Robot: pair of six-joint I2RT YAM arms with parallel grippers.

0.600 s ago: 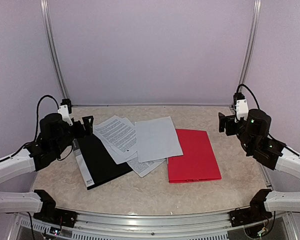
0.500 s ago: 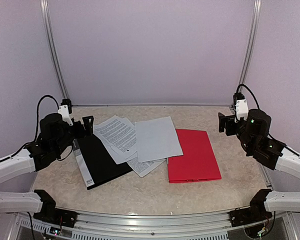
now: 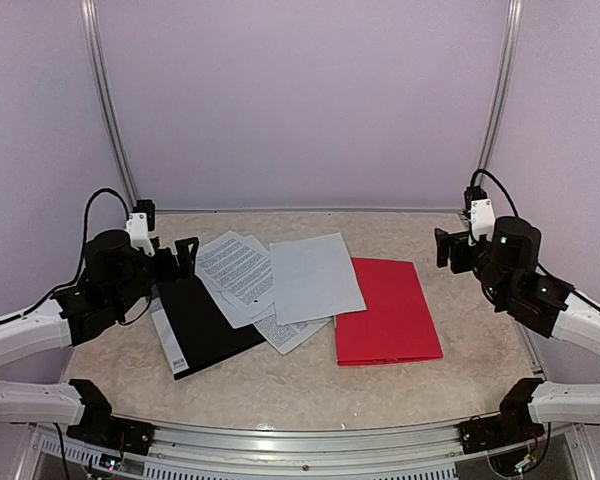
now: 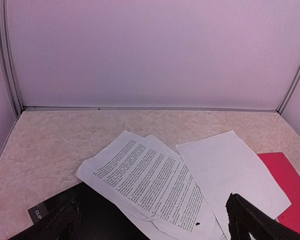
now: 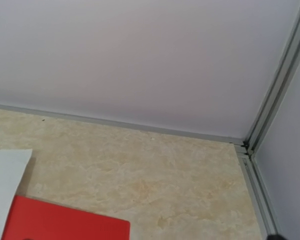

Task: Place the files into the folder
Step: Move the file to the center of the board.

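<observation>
Several loose white files lie fanned in the table's middle: printed sheets (image 3: 235,275), a nearly blank sheet (image 3: 315,277) over them, and another printed sheet (image 3: 292,332) sticking out below. A black folder (image 3: 205,322) lies under their left edge, and a red folder (image 3: 388,310) under the blank sheet's right edge. My left gripper (image 3: 186,256) is open and empty, high above the table near the black folder's far end. In the left wrist view its fingertips (image 4: 60,222) straddle the printed sheets (image 4: 150,180). My right gripper (image 3: 448,247) is open and empty, hovering right of the red folder.
The right wrist view shows the red folder's corner (image 5: 65,222), a sheet edge (image 5: 5,175) and bare marble table up to the back wall rail (image 5: 140,126). Metal frame posts (image 3: 110,110) stand at the back corners.
My left arm has moved a little to the right and forward, toward the printed sheets. The right arm has hardly moved. The papers and folders lie as before.
</observation>
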